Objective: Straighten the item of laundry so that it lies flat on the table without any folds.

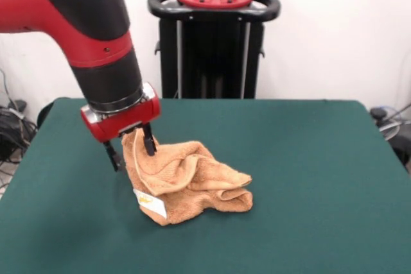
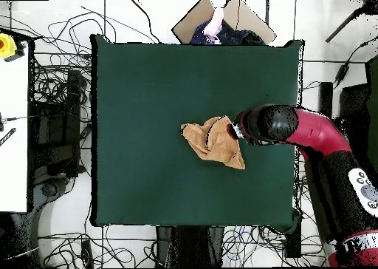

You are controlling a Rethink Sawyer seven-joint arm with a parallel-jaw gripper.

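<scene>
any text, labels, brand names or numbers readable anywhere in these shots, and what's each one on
None can be read.
White label with yellow print on the towel, at its lower left edge: too small and blurred to read.
White patch with dark marks on the arm in the overhead view: not legible.
Gripper, table and pedestal: no writing shows.

cables [image 2: 55, 96]: tangled on floor round table | cardboard box [image 2: 193, 22]: open, at table's top edge in overhead view, dark cloth inside | white bench [image 2: 13, 133]: left edge, yellow object [image 2: 6, 46] on it
</scene>
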